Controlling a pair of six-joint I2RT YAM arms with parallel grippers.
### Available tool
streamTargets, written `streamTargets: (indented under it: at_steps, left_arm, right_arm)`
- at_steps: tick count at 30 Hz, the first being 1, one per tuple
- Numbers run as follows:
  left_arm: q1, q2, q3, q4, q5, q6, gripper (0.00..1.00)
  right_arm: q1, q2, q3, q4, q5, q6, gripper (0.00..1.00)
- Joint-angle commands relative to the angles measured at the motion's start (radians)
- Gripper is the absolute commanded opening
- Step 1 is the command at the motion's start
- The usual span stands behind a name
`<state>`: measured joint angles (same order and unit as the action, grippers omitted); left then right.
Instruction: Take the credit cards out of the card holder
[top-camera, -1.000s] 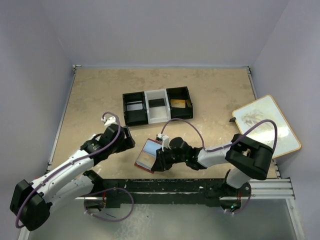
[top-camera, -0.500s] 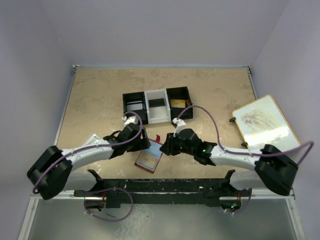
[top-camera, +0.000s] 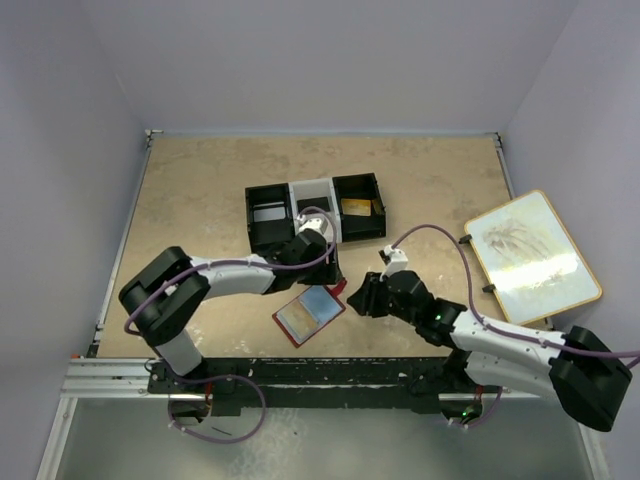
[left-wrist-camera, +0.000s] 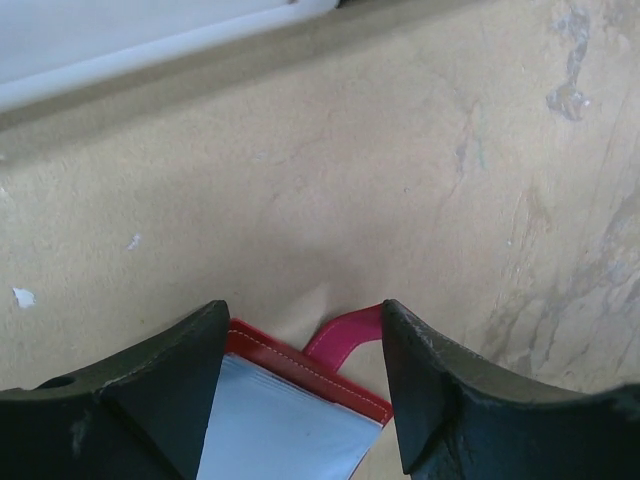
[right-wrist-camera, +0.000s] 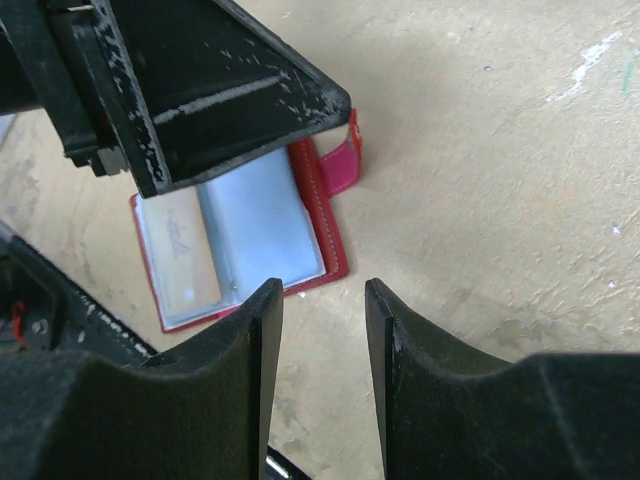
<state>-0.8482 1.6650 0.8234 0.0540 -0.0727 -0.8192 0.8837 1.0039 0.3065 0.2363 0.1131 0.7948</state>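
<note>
The red card holder (top-camera: 312, 312) lies open on the table, pale blue panels up, its pink strap (left-wrist-camera: 350, 328) sticking out at the far side. A tan credit card (right-wrist-camera: 180, 250) shows in one panel. My left gripper (top-camera: 326, 272) hangs open just over the holder's far edge (left-wrist-camera: 320, 375), one finger on each side of the blue panel (left-wrist-camera: 285, 430). My right gripper (top-camera: 362, 298) stands open to the right of the holder (right-wrist-camera: 255, 215) with only bare table between its fingers (right-wrist-camera: 262, 330). The left gripper's black body (right-wrist-camera: 200, 90) covers part of the holder in the right wrist view.
A black-and-white three-compartment tray (top-camera: 315, 212) stands just behind the left gripper. A framed picture board (top-camera: 533, 252) lies at the right edge. The metal rail (top-camera: 330, 372) runs along the near edge.
The right gripper has opened, let go of the card holder and drawn back to the right. The holder now lies flat. The left arm has swung right over its far edge, its jaws narrowing.
</note>
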Motion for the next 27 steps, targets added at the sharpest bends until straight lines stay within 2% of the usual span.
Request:
streamTargets:
  at_steps: [1, 4, 6, 8, 10, 12, 13, 16, 20, 22, 27]
  left_arm:
    - [-0.053, -0.077, 0.056, -0.078, -0.094, 0.066, 0.61]
    - [-0.055, -0.247, 0.001, -0.199, -0.293, -0.001, 0.63]
    - [-0.054, -0.366, -0.046, -0.295, -0.407, -0.066, 0.63]
    - [-0.055, -0.475, -0.114, -0.351, -0.452, -0.131, 0.63]
    - [-0.055, -0.564, -0.186, -0.380, -0.442, -0.193, 0.61]
    - [-0.055, -0.644, -0.254, -0.371, -0.383, -0.246, 0.59]
    - [-0.057, -0.674, -0.283, -0.359, -0.351, -0.260, 0.58]
    - [-0.059, -0.724, -0.345, -0.355, -0.281, -0.280, 0.55]
    - [-0.065, -0.744, -0.371, -0.361, -0.238, -0.293, 0.52]
    - [-0.068, -0.743, -0.396, -0.330, -0.217, -0.301, 0.51]
    - [-0.073, -0.670, -0.429, -0.243, -0.147, -0.304, 0.41]
  right_arm:
    - [-0.003, -0.097, -0.050, 0.133, -0.109, 0.020, 0.42]
    - [-0.003, -0.094, -0.079, 0.270, -0.217, 0.010, 0.43]
    - [-0.003, -0.047, -0.058, 0.275, -0.244, -0.035, 0.43]
    - [-0.003, 0.029, -0.017, 0.271, -0.266, -0.079, 0.43]
    - [-0.003, 0.126, 0.027, 0.313, -0.315, -0.132, 0.43]
    - [-0.003, 0.239, 0.088, 0.332, -0.424, -0.180, 0.41]
    - [-0.003, 0.285, 0.122, 0.346, -0.432, -0.203, 0.40]
    - [-0.002, 0.414, 0.176, 0.386, -0.503, -0.200, 0.38]
    - [-0.002, 0.535, 0.192, 0.468, -0.582, -0.191, 0.37]
    - [-0.002, 0.575, 0.198, 0.472, -0.574, -0.183, 0.37]
    - [-0.002, 0.651, 0.197, 0.496, -0.600, -0.161, 0.36]
